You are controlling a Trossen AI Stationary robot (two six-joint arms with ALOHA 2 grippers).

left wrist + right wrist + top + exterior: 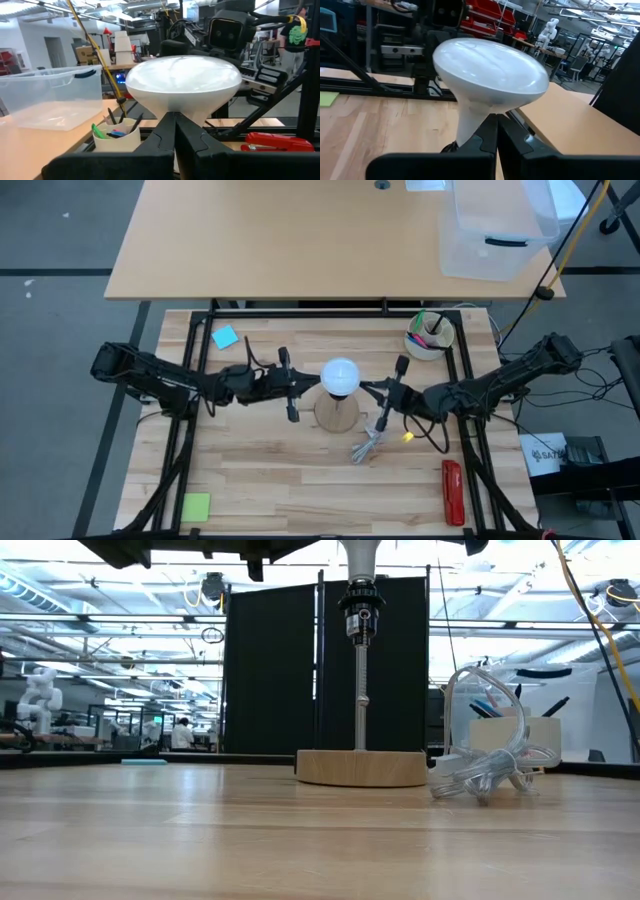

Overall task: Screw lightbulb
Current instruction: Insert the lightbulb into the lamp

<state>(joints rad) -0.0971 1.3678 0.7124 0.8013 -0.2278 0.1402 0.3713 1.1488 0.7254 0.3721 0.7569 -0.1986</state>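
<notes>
Here the lightbulb (340,374) sits at the centre of the high view, its white globe above the round wooden base (338,415), seated in the black socket (361,615) atop a thin metal stem (360,690) that shows at the upper middle of the low view. The left gripper (305,387) comes in from the left of the high view and stops just beside the bulb's left edge; in the left wrist view its fingers (161,141) are pressed together with no gap, in front of the bulb's neck and holding nothing. The right gripper (372,391) reaches in from the right, just beside the bulb's right edge, its fingers (487,134) likewise shut tight and empty, with the globe filling the middle of that view. A coiled clear cord (370,444) lies below and right of the wooden base. A white cup of pens (429,336) stands at the upper right of the wooden table (270,480), a red tool (452,491) lies at lower right, a blue note (225,337) at upper left, a green note (196,506) at lower left, and a clear plastic bin (495,225) sits on the far desk at the top right
</notes>
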